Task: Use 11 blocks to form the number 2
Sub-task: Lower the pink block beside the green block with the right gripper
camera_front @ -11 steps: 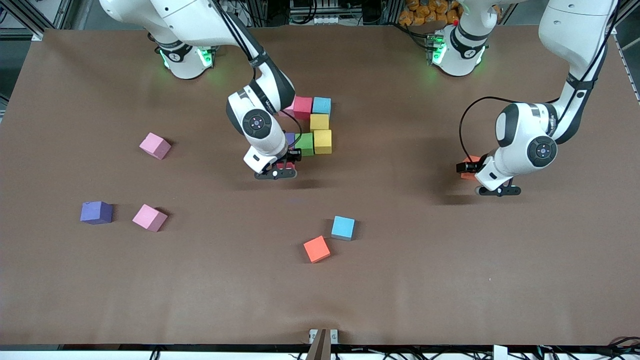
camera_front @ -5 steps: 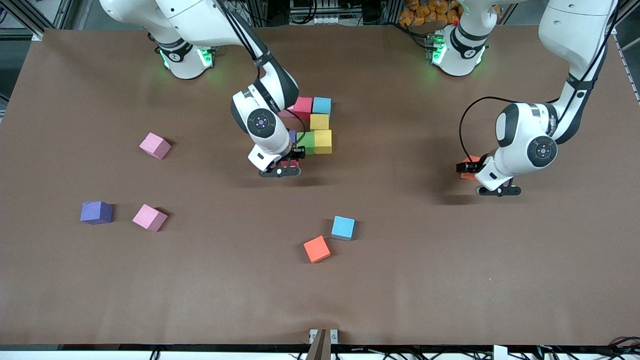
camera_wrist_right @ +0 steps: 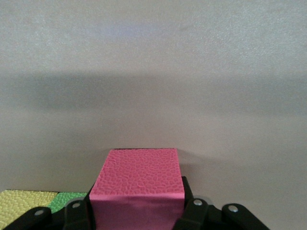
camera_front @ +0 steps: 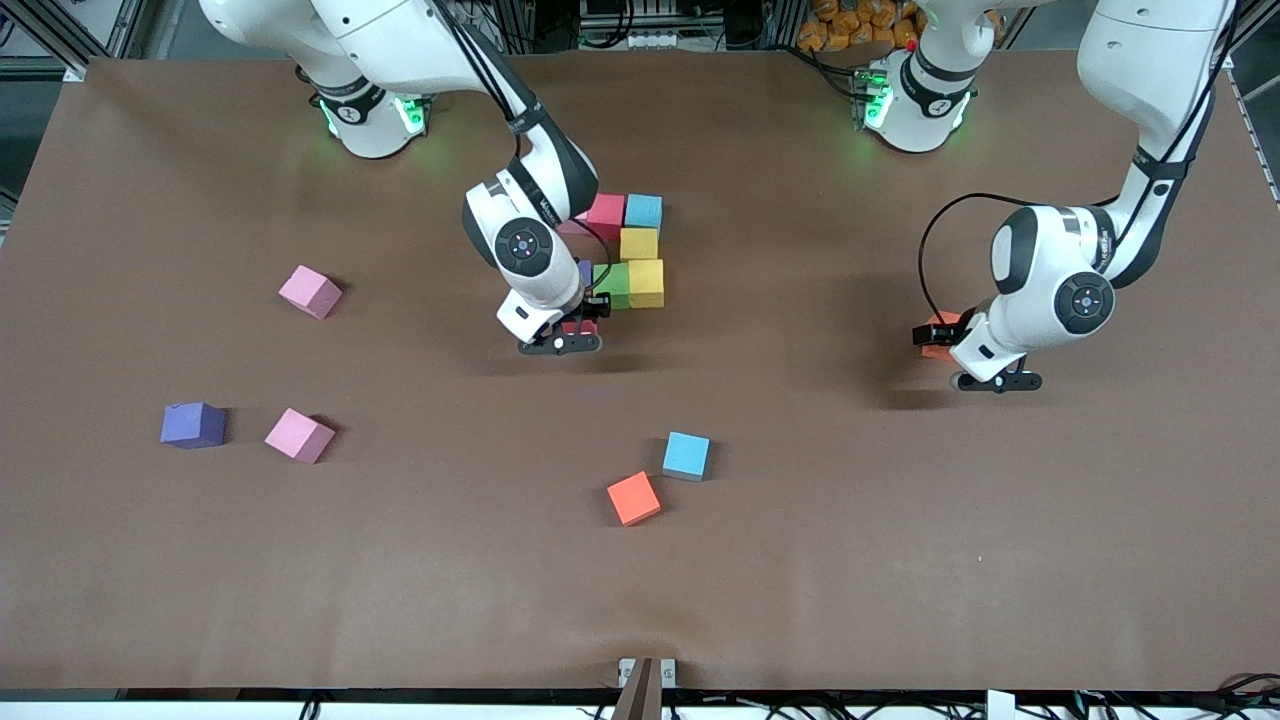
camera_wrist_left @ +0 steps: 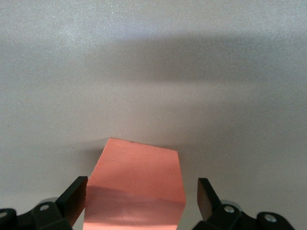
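Nudged closer to the number 2 (camera_front: 627, 250) within the last second: right pincer (camera_wrist_right: 138, 206), fingers pressed to both sides of a red cube (camera_wrist_right: 139, 175), low on the worktop (camera_front: 900, 560) just beside the green cube (camera_front: 612, 286).

Now sweeping from the right arm's end: loose purple cube (camera_front: 193, 424) and two pink cubes (camera_front: 310, 291) (camera_front: 299, 435), well apart from the digit. Top three rows apparently laid, fourth going in, so likely only the bottom row left.

Nearer the camera, spare orange cube (camera_front: 633, 498) close to a light blue one (camera_front: 686, 455).

Waiting at the other end, left pincer (camera_wrist_left: 142, 191), spread wide astride an orange-red cube (camera_wrist_left: 136, 184), gripping nothing.
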You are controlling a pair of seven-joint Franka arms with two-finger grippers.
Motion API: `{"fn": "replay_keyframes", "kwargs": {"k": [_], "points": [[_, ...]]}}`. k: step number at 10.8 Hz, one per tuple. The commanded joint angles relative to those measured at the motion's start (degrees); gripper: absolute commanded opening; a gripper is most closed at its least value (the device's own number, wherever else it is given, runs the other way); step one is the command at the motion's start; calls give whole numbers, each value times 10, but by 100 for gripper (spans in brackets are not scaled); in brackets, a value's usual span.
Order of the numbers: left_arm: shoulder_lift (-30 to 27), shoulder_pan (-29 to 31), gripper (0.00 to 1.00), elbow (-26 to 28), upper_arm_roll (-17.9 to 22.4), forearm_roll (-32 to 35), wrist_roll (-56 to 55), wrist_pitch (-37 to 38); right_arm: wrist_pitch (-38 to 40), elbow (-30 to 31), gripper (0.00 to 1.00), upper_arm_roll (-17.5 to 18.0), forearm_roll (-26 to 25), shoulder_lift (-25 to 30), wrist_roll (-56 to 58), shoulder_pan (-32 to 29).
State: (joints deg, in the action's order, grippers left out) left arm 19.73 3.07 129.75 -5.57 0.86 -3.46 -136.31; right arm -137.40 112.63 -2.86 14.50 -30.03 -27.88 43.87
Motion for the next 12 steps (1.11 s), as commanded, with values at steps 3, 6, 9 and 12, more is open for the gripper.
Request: {"fn": "replay_keyframes", "kwargs": {"k": [3,6,9,12], "points": [[1,4,100,-1,-1,11,9,-5,7,-13,100,-4,10,-6,-8,-2],[1,5,100,-1,-1,11,9,-5,7,-12,100,-4,9,4,-4,-5],[1,5,100,-1,-1,11,9,-5,36,-7,100,-4,6,47,9,-26],[1,5,100,-1,-1,11,9,-5,35,-42,100,-4,0,45,47,-50]]}}
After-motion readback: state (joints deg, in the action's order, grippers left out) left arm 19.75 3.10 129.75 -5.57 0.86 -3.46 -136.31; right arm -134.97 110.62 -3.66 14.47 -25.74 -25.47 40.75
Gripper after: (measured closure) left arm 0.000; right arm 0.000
